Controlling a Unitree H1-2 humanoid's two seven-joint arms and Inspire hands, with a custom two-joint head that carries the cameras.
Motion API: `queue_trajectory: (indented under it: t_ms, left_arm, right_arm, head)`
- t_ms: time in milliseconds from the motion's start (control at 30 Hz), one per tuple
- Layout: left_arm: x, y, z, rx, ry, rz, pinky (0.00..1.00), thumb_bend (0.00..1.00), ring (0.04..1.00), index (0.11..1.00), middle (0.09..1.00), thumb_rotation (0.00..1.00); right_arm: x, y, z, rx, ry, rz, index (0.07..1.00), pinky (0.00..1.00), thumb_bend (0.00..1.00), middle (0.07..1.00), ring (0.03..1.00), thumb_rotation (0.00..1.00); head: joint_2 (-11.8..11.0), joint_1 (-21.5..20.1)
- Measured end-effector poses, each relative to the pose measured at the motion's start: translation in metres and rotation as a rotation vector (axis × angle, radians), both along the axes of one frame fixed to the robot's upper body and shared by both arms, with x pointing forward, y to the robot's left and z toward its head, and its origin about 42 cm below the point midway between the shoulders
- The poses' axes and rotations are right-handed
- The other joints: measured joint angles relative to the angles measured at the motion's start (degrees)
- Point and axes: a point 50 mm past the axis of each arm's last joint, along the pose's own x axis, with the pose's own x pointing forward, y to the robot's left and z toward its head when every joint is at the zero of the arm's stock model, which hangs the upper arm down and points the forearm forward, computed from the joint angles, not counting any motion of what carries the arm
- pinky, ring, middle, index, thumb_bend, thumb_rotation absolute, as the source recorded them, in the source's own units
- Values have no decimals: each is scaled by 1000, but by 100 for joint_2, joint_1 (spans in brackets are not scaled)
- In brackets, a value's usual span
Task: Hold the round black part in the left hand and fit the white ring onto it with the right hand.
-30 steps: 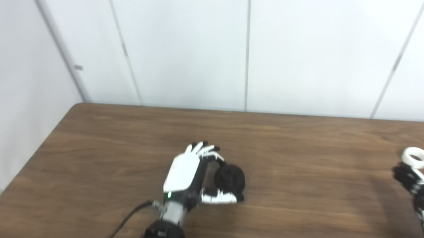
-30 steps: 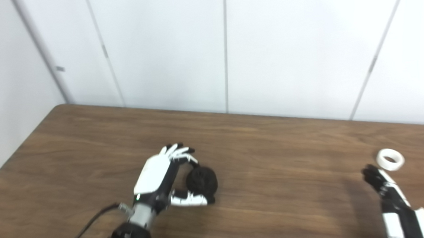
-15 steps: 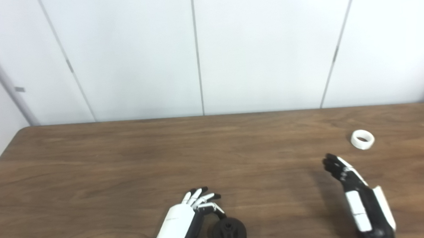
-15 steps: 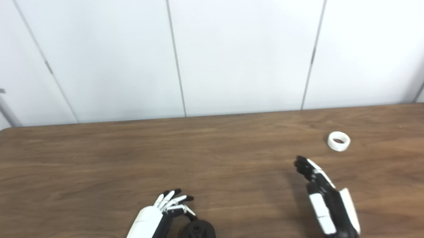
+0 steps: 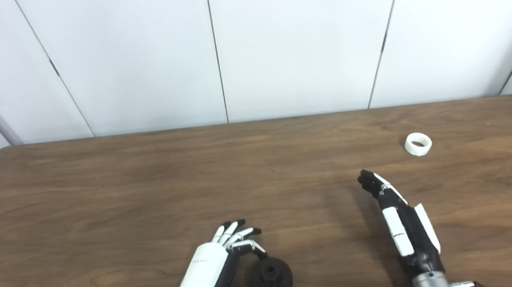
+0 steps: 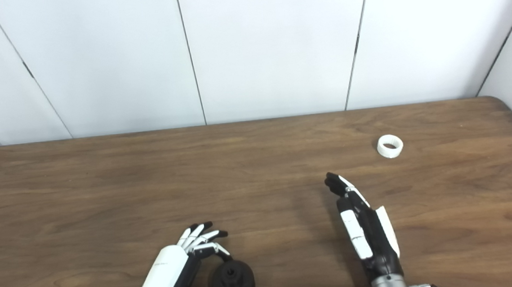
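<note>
Hands of the robot, both ours, enter from the bottom edge over a brown wood-grain counter (image 5: 106,194) backed by white wall panels (image 5: 294,46). Our left hand (image 5: 213,268), white-backed with black-tipped fingers, is curled around the round black part (image 5: 271,277), a dark disc with a raised hub at its centre; our fingers (image 5: 240,234) arch over its far side and our thumb lies along its near edge at the frame bottom, so the part is gripped between them, low over the counter near the front edge and somewhat left of centre. Whether the part touches the counter we cannot tell. Our right hand (image 6: 363,226), black with white panels, is stretched out flat and empty, its fingers extended together and pointing away from us and slightly to the left. The small white plastic ring (image 5: 418,144) lies flat on the counter with its opening up, beyond and to the right of our right fingertips, apart from them and well apart from the black part. Our right hand casts a soft shadow on the counter to its left.
</note>
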Motion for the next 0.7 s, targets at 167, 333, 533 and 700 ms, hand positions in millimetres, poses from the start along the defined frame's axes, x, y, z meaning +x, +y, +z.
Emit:
queue_trajectory:
  t_ms: [167, 333, 533, 700]
  left_arm:
    - [-1, -1, 0, 14, -31, -7, 1000, 524, 949, 484, 836, 53]
    - [-1, -1, 0, 21, -44, -10, 1000, 524, 943, 484, 832, 52]
    - [0, 0, 0, 39, -55, -8, 1000, 524, 948, 484, 836, 53]
    - [1, 3, 0, 42, -57, -2, 1000, 525, 942, 484, 831, 54]
  right_arm:
    - [0, -1, 2, 0, 8, -5, 865, 937, 499, 856, 890, 975]
    - [0, -4, 2, -28, 17, -35, 848, 892, 592, 846, 882, 796]
    - [3, -17, 20, -148, 25, -120, 802, 785, 698, 817, 825, 481]
    - [12, -32, 36, -261, 77, -233, 746, 826, 794, 811, 840, 331]
  head:
    - [26, -44]
    - [70, -97]
    - [88, -281]
    - [123, -554]
